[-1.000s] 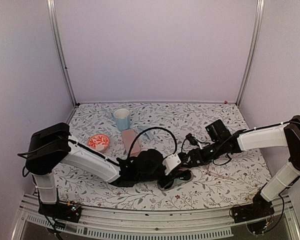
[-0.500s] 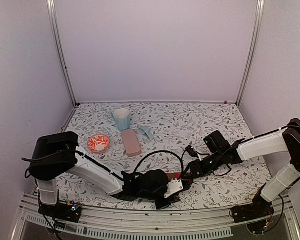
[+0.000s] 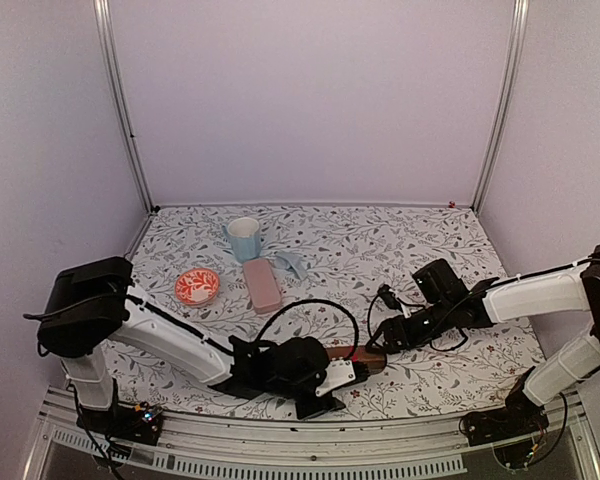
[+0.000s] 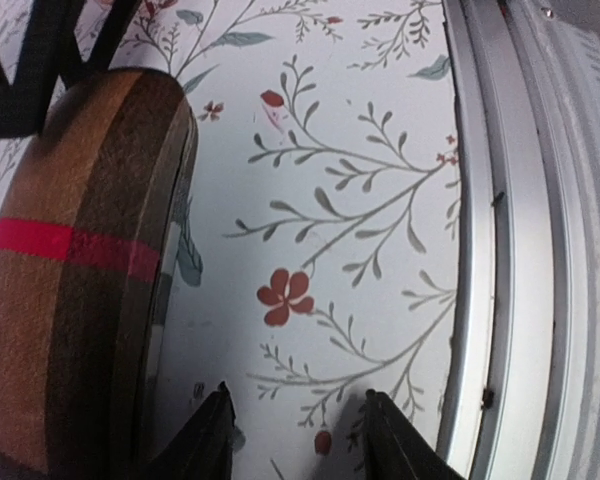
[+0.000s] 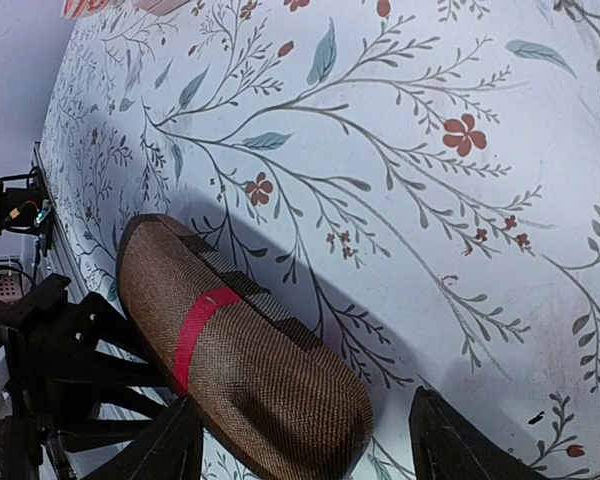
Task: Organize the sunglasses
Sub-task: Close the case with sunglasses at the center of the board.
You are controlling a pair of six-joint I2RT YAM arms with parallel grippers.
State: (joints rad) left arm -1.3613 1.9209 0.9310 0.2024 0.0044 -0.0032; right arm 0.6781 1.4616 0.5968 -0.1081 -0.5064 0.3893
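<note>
Neither pair of sunglasses shows in any view. The brown red-banded case [image 3: 358, 359] lies shut on the table near the front edge. In the right wrist view the case [image 5: 240, 360] has its near end between the fingers of my right gripper [image 5: 315, 450], which is open. In the top view my right gripper [image 3: 374, 346] sits at the case's right end. My left gripper [image 4: 298, 440] is open and empty over bare tablecloth, with the case [image 4: 80, 280] to its left. In the top view the left gripper [image 3: 318, 403] is just in front of the case.
A pink oblong case [image 3: 263, 285], a blue cup [image 3: 244, 238], a red patterned bowl [image 3: 197, 286] and a pale blue item [image 3: 290, 263] sit at the back left. The metal front rail [image 4: 520, 250] runs close beside the left gripper.
My left gripper has swung off the case toward the front edge, leaving the brown case uncovered. My right arm has shifted slightly and stays at the case's right end.
</note>
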